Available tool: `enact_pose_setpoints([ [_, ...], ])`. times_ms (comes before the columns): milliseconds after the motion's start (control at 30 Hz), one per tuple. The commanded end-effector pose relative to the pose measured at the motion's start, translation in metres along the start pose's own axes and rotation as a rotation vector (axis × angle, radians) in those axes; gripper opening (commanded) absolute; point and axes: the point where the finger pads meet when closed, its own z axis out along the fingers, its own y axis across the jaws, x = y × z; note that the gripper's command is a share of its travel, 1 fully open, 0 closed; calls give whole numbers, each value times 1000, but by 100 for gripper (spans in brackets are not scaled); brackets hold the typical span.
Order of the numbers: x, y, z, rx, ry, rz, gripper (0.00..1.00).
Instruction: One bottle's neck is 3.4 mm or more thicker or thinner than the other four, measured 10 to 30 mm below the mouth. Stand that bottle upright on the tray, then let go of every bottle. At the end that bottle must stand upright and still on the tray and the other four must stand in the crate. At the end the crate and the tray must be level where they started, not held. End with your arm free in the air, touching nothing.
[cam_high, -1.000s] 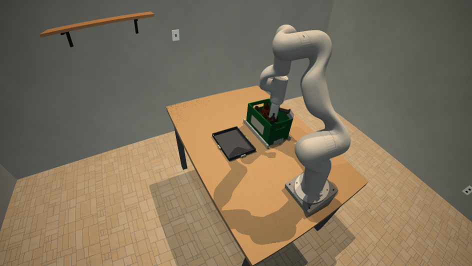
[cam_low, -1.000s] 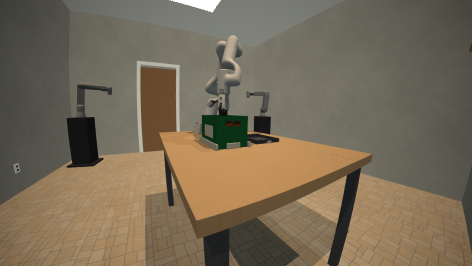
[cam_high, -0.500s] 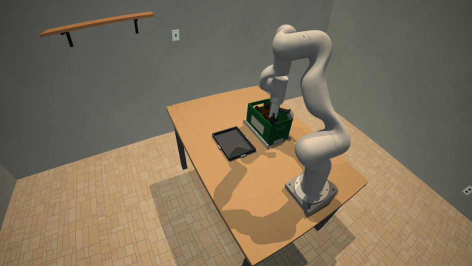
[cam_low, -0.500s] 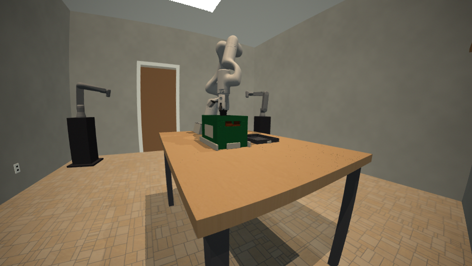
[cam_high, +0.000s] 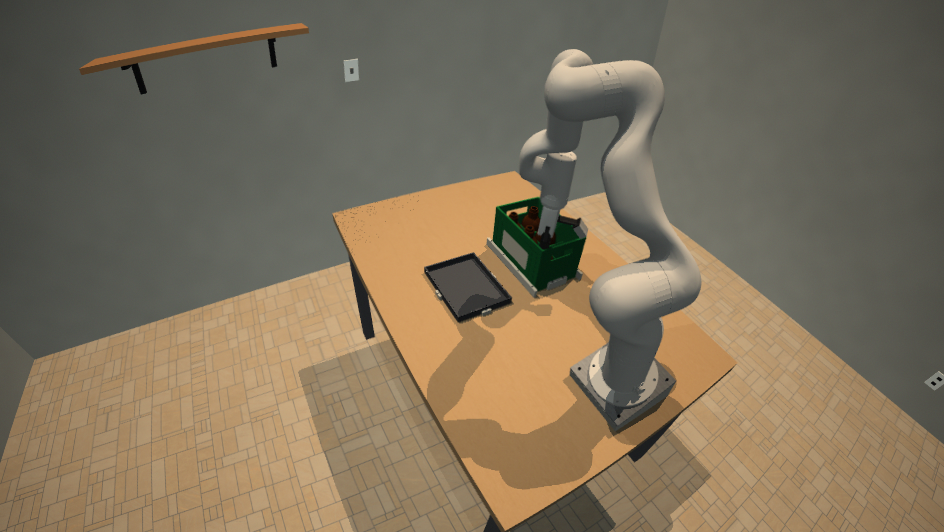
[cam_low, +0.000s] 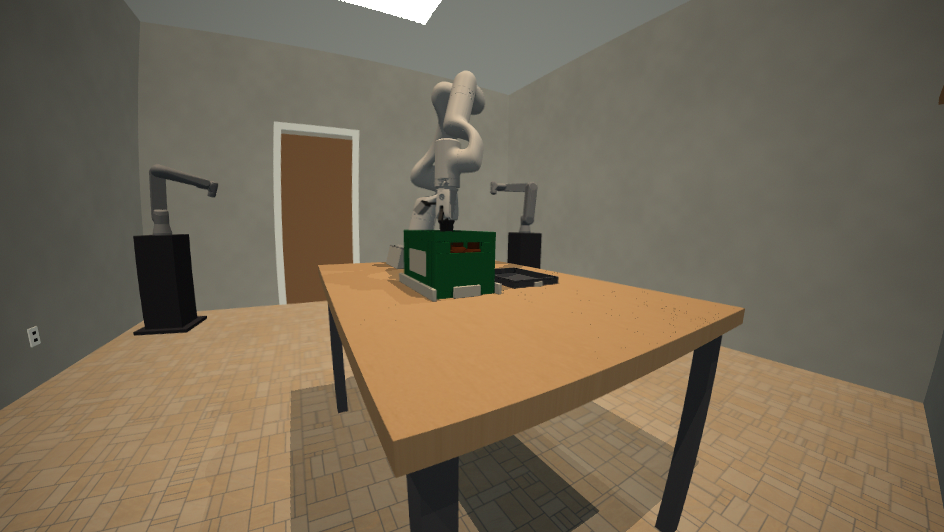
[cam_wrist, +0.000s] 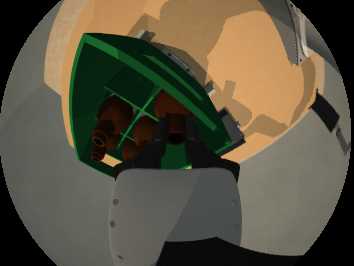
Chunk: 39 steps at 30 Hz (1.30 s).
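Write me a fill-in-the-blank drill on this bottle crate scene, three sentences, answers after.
1. The gripper has its jaws shut on the neck of a brown ____ inside the crate.
2. The crate is coloured ____.
3. The dark tray on the table holds ____ bottles.

Missing words: bottle; green; no

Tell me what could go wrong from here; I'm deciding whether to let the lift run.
The gripper is shut on a bottle neck inside the green crate, with other bottles close beside it. Lifting could snag a divider and drag the crate. The bottle might also slip before reaching the tray.
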Motion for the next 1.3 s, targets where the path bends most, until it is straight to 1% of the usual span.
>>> enact_pose_setpoints([
  [0, 0, -1, -1, 2, -1, 0, 0],
  [767, 0, -1, -1, 2, -1, 0, 0],
  [1267, -1, 0, -8, 2, -1, 0, 0],
])
